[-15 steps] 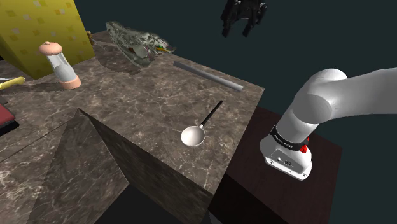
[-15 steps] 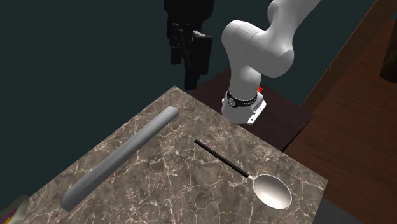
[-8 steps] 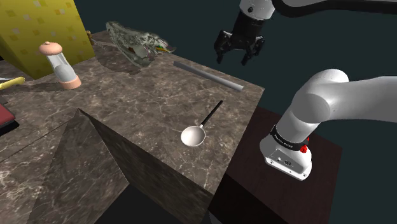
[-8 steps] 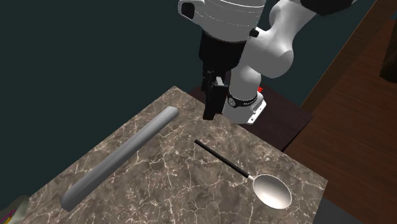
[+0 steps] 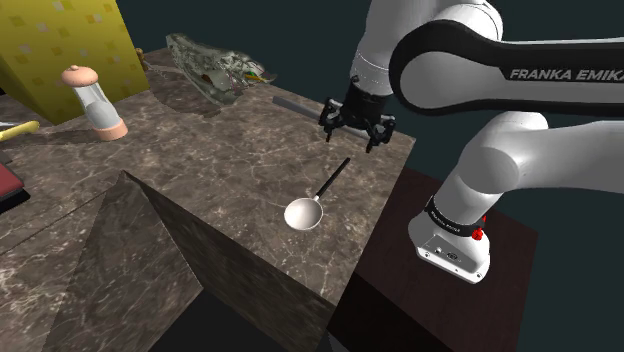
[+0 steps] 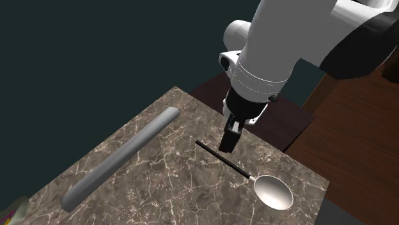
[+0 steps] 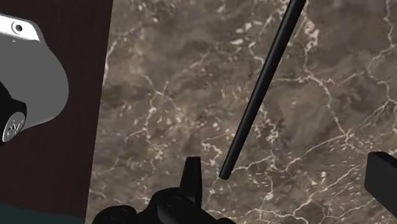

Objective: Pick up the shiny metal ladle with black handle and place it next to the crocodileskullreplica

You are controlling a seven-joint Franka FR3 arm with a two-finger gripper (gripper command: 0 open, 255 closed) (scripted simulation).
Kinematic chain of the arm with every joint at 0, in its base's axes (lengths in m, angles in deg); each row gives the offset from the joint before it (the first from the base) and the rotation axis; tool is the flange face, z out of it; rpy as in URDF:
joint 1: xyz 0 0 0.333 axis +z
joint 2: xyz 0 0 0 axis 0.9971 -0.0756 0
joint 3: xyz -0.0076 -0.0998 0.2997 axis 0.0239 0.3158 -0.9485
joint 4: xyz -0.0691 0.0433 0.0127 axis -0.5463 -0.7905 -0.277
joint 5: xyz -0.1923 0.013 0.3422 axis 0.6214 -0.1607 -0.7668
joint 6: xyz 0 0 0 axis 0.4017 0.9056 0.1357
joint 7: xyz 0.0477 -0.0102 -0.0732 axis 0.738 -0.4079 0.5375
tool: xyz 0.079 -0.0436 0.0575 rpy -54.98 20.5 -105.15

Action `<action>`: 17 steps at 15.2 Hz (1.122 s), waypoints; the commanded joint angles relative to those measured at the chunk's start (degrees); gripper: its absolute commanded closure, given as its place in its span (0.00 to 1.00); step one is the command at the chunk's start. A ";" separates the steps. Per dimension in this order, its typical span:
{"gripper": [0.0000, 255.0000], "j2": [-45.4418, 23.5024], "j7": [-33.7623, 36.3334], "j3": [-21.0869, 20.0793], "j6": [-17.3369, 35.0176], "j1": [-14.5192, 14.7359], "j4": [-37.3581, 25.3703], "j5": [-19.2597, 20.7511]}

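The ladle (image 5: 318, 196) lies flat on the marbled table (image 5: 200, 150), close to the edge nearest the stand (image 5: 440, 300) — silver bowl toward the shoulder view's lower left, thin black handle slanting up and to the right. The gripper (image 5: 354, 138) hovers over the handle's free end. In the wrist view the fingers (image 7: 193, 179) stand wide apart, and the handle's tip lies on the table between them, nearer one finger and touching neither. The other finger is cut off at the frame's edge, and the ladle's bowl falls outside that view. From the second exterior view the hand is seen edge-on, so both fingers merge into one dark block and their gap cannot be read there. The crocodile skull (image 5: 215, 68) sits at the table's far side, well apart from the ladle — mottled and glassy, its details hard to make out. A grey rod (image 5: 300, 106) lies between skull and gripper, and part of its length is hidden behind the black hand.
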 commanded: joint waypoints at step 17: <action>0.00 -13.76 21.22 -24.21 15.75 -7.07 0.44 -15.41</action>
